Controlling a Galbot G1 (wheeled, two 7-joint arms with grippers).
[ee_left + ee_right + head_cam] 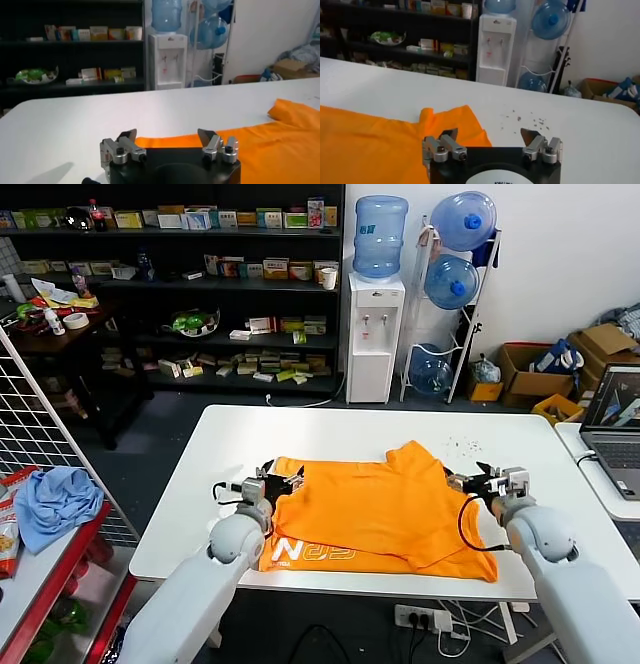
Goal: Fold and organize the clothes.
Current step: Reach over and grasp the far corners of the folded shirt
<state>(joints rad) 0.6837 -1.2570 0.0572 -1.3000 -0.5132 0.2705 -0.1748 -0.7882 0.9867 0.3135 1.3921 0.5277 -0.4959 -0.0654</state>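
The orange T-shirt (pixel 375 509) lies partly folded on the white table (pixel 330 434), with white lettering showing at its near left edge. My left gripper (pixel 268 475) is open and empty at the shirt's left edge; in the left wrist view the gripper (pixel 168 135) has the shirt's edge (pixel 260 147) just beyond its fingers. My right gripper (pixel 468 477) is open and empty at the shirt's right edge; in the right wrist view the gripper (pixel 490 134) is beside a shirt sleeve (pixel 447 122).
A laptop (pixel 615 424) sits on a side table at the right. A light blue cloth (pixel 55 499) lies on a red shelf at the left, beside a wire grid. Shelves, a water dispenser (pixel 375 334) and boxes stand behind. Small dark specks (pixel 525 119) dot the table.
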